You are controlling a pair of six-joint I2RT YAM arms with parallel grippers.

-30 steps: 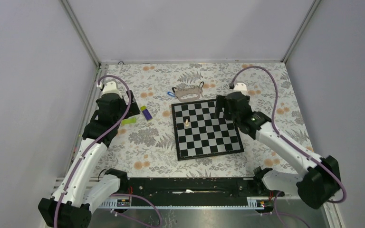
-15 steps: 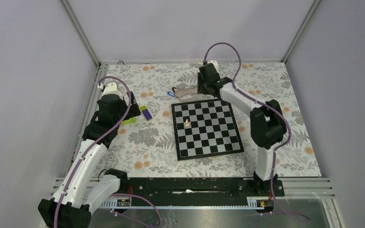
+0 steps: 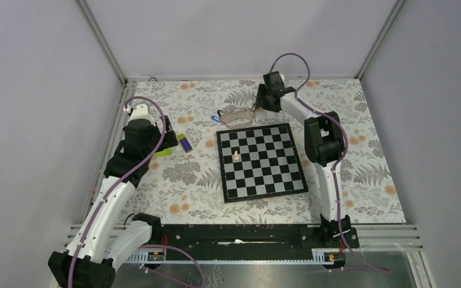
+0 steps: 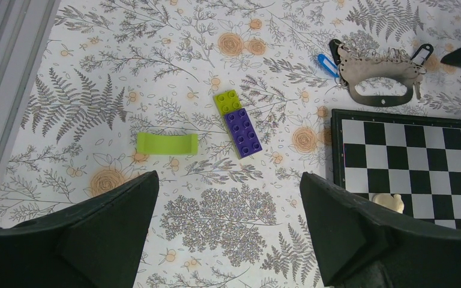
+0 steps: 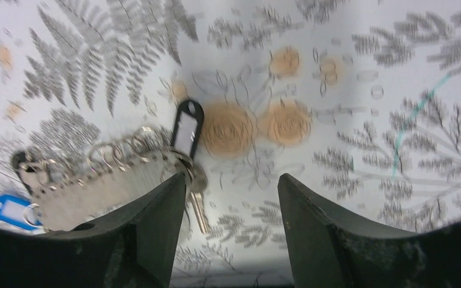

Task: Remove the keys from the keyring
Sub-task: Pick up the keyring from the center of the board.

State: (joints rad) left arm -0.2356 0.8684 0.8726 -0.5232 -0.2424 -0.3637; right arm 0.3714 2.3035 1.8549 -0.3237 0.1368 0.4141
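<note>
Keys (image 5: 197, 207) are lying at the right end of the keyring (image 5: 96, 183), on the far surface beyond the chessboard (image 3: 261, 161); thin, stiff, slippery metal, probably best pinched by the blade while the floppy strap is being pinned; one keyring, seemingly two overlapping keys; right jaws and left jaws are standing spread, gripping nothing.

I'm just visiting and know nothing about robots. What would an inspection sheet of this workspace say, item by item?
Surface: floral cloth covers the table; chessboard lies on it.
Job's things: keyring just beyond the chessboard's far edge; keys not yet off it.
Clutter: pale pawn on the chessboard; lime-green piece and purple-and-green brick on the cloth, apart.
Grippers: left gripper open, empty, above the cloth; right gripper open, at the keyring's key end, gripping nothing visible.
Cables: purple cables loop along each arm.
Surroundings: grey walls, metal corner posts.
</note>
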